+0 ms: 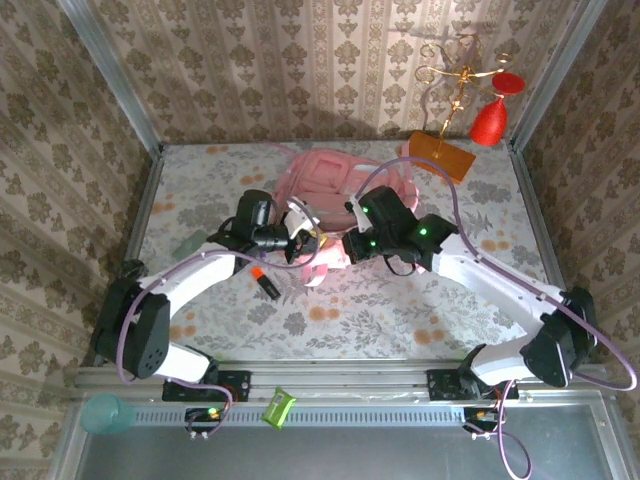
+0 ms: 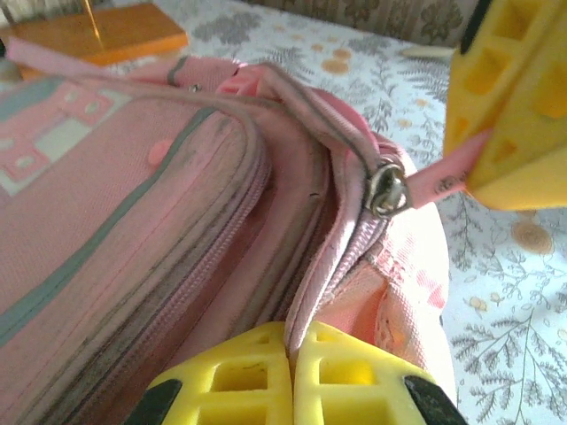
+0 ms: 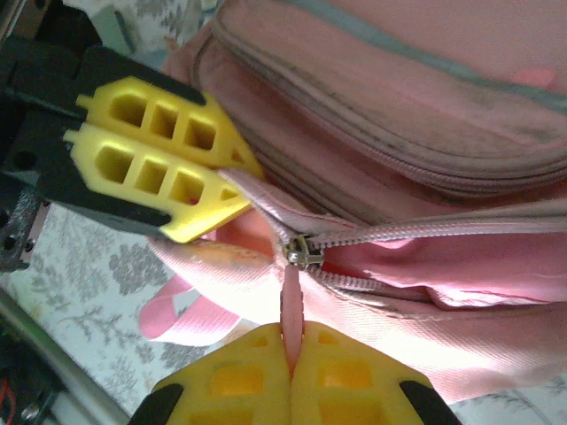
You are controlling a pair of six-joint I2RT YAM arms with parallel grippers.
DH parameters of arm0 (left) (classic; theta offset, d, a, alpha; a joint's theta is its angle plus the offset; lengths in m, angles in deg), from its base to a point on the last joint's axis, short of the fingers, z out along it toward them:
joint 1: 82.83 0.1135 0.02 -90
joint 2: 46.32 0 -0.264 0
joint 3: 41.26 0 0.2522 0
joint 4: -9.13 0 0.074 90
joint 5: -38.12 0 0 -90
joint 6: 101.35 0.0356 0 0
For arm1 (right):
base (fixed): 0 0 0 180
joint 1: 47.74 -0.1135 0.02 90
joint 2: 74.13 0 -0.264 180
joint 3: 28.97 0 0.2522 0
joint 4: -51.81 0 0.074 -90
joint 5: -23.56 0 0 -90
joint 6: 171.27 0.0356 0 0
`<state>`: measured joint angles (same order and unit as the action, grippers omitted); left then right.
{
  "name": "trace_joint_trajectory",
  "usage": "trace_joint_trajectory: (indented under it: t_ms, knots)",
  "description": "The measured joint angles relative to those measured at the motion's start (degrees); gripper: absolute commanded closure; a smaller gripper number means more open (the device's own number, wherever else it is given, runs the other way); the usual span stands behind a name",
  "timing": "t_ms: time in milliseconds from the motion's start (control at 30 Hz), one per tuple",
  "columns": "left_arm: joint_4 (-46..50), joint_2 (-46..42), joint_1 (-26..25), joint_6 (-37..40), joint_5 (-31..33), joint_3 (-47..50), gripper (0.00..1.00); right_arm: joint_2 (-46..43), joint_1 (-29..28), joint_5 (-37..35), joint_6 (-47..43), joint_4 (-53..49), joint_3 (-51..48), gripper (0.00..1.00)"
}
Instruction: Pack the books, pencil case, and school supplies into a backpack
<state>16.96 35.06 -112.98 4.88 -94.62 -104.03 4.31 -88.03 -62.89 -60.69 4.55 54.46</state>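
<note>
1. Two grippers meet at the near end of the backpack (image 1: 325, 180), which lies flat on the table (image 1: 480, 290), in the far middle part, with its front pockets facing up.
2. In the top view, its long axis seems to run from the far side toward the arms, but the arms cover the near end, so I cannot tell this exactly.
3. The left gripper (image 3: 248, 184) is pressed together on the pink fabric edge just beside the zip.
4. The right gripper (image 3: 290, 341) is clamped on the pink pull tab (image 3: 291, 301), with the tab between its yellow fingers.
5. The pull tab hangs from the metal zip slider (image 3: 301, 252) and points straight into the right gripper; from the slider the zip line runs away along the side of the backpack.
6. A black-and-orange pen (image 1: 266, 282) lies on the table near the left arm, apart from the backpack. Its long axis is diagonal, the orange end to the far left, the black end to the near right.
7. An orange stand base (image 1: 440, 157) sits just beside the far right corner of the backpack.
</note>
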Motion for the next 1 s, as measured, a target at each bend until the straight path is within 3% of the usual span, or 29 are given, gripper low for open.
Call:
trace_joint_trajectory:
  t_ms: [200,367,567,600,800,1000]
  knots:
    - [-3.2,-2.6,0.0,0.0,-1.1,0.7,1.0,-4.5,2.1,-1.3,-1.4,-0.9,-0.4,1.0]
    - [-3.0,-2.4,0.4,0.0,-1.5,1.6,1.0,-5.5,3.4,6.4,-1.3,4.7,-5.2,1.0]
    - [-2.4,0.1,0.1,0.3,-0.6,1.7,1.0,-0.5,3.2,13.6,-1.4,7.9,-5.7,1.0]
    - [-2.3,0.4,0.0,0.3,-0.4,1.7,1.0,0.2,3.2,14.2,-1.7,8.0,-5.7,0.97]
    - [-0.9,0.5,0.1,2.2,-0.4,1.8,1.0,-1.5,4.2,16.6,-8.1,4.7,-6.3,0.51]
    - [7.4,0.5,3.8,12.8,-6.1,1.7,1.0,-11.7,8.8,14.2,-17.0,5.7,-11.2,0.37]
